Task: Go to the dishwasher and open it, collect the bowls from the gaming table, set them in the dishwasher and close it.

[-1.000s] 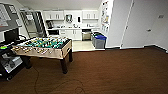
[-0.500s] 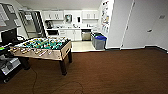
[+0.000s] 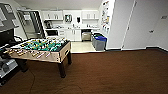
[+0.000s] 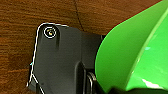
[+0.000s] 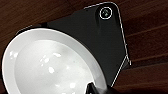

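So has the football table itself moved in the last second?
No. The football table keeps its place against the kitchen cabinets; the whole view shifted, so the camera moved.

Head looks forward; wrists face the floor (image 4: 20, 37) closely

Bright, even light filled the kitchen alcove at the far end of the room, washing its white cabinets (image 3: 56, 15) nearly featureless, while the brown floor (image 3: 112, 72) in front lay dimmer. The head view was soft and blocky throughout, with walls and door edges leaning outward toward the frame's sides. A dark shadow sat beneath the gaming table (image 3: 41, 50). In the left wrist view, the green bowl (image 4: 135, 55) glowed vividly, with small pale glints on its surface and blurred edges. In the right wrist view, the white bowl (image 5: 50, 65) carried scattered bright reflections against the dark wooden floor.
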Robot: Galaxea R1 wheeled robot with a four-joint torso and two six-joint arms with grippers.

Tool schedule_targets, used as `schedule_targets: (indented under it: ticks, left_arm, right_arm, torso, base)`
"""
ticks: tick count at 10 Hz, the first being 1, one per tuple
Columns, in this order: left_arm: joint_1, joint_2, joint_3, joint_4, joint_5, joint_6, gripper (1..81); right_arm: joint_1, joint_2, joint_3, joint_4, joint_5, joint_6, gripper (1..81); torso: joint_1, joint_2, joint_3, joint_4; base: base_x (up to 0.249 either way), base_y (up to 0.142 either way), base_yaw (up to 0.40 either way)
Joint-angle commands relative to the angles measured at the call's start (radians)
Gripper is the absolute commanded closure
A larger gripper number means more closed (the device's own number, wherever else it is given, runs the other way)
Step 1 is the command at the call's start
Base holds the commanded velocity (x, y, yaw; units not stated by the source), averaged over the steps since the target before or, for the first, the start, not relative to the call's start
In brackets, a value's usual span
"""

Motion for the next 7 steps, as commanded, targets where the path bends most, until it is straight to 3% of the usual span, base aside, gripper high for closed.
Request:
schedule_targets:
  ticks: [1,7]
  left_arm:
    - [-0.043,-0.01,0.012,0.012,0.026,0.003,81.1]
    - [-0.043,-0.01,0.015,0.012,0.026,0.005,81.1]
  right_arm:
    - [0.052,-0.018,-0.004,0.002,-0.081,-0.002,81.1]
    - [0.052,-0.017,-0.004,0.002,-0.081,-0.002,81.1]
  torso:
    - [0.0,0.0,0.0,0.0]
    - [0.0,0.0,0.0,0.0]
  base:
    - [0.17,-0.095,0.0]
    - [0.169,-0.098,0.0]
